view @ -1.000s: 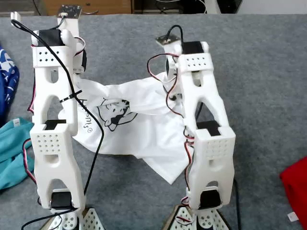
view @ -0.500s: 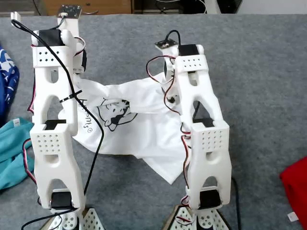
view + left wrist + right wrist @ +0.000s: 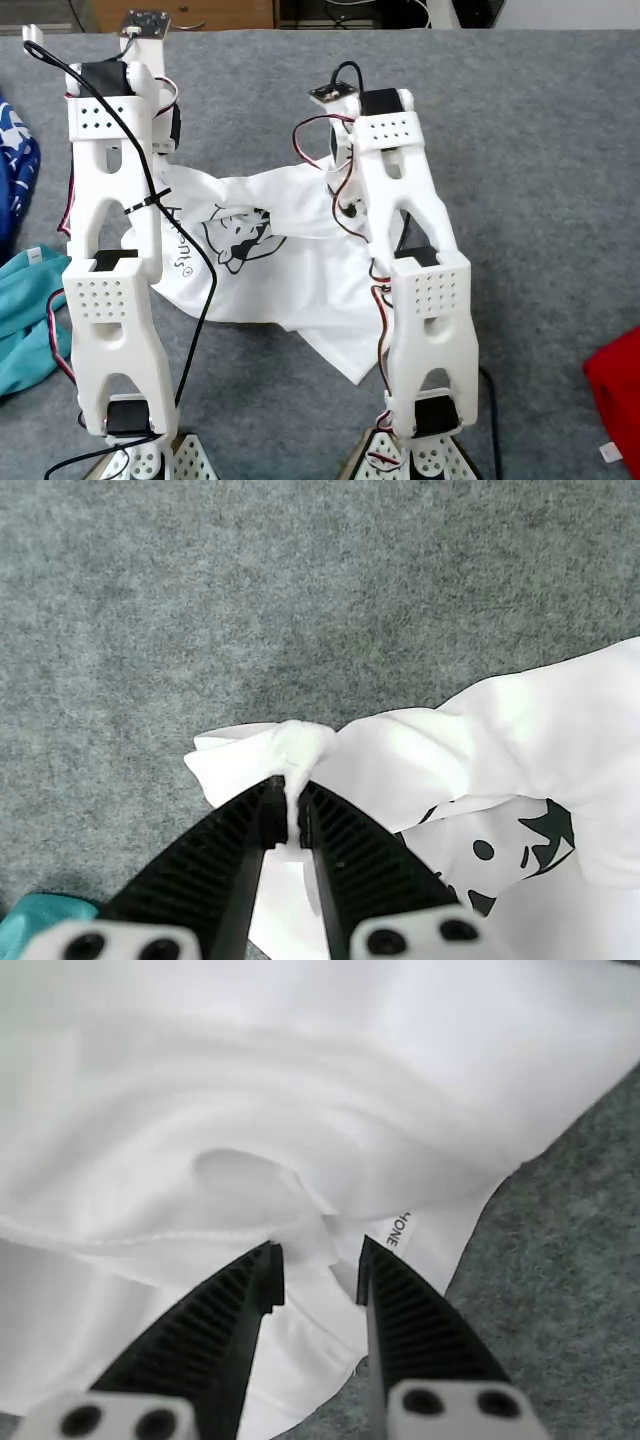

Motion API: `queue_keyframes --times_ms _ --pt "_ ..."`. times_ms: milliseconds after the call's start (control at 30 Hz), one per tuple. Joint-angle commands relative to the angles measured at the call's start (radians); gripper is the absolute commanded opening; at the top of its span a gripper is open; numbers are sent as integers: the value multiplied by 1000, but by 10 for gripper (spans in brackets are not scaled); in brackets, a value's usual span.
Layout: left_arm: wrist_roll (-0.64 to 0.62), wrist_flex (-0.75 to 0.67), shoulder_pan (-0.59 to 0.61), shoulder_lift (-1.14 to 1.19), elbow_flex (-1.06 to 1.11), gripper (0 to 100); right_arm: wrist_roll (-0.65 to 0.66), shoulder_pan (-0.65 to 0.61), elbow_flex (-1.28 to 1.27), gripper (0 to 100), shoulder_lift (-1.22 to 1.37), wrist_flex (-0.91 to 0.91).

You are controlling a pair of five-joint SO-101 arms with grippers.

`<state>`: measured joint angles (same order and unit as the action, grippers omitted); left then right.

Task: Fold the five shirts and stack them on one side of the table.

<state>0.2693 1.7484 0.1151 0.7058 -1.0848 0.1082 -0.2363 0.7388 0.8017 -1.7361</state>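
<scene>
1. Pinching a bunched corner of the white fabric shirt (image 3: 520, 730), the left gripper (image 3: 288, 802) has its black ribbed jaws closed tight on the cloth
2. The right gripper (image 3: 318, 1255) has its jaws parted, straddling a raised fold of the same shirt, just beside a small white sewn-in label (image 3: 398, 1230)
3. The shirt, which bears a black printed figure, lies rumpled on the grey felt-covered table (image 3: 540, 180), spread between the two white arms
4. A teal cloth garment (image 3: 20, 320) and a dark blue patterned garment (image 3: 15, 160) lie at the table's edge beside the left arm; a red cloth garment (image 3: 620, 385) lies at the opposite edge, all apart from the shirt
</scene>
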Motion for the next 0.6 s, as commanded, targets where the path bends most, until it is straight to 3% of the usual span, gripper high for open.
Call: queue_keyframes --times_ms 0,567 --pt "-5 11 -6 -12 -2 20 -8 -8 39 145 -2 -8" --pt "-5 11 -3 -12 -2 20 -64 -7 47 144 61 -8"
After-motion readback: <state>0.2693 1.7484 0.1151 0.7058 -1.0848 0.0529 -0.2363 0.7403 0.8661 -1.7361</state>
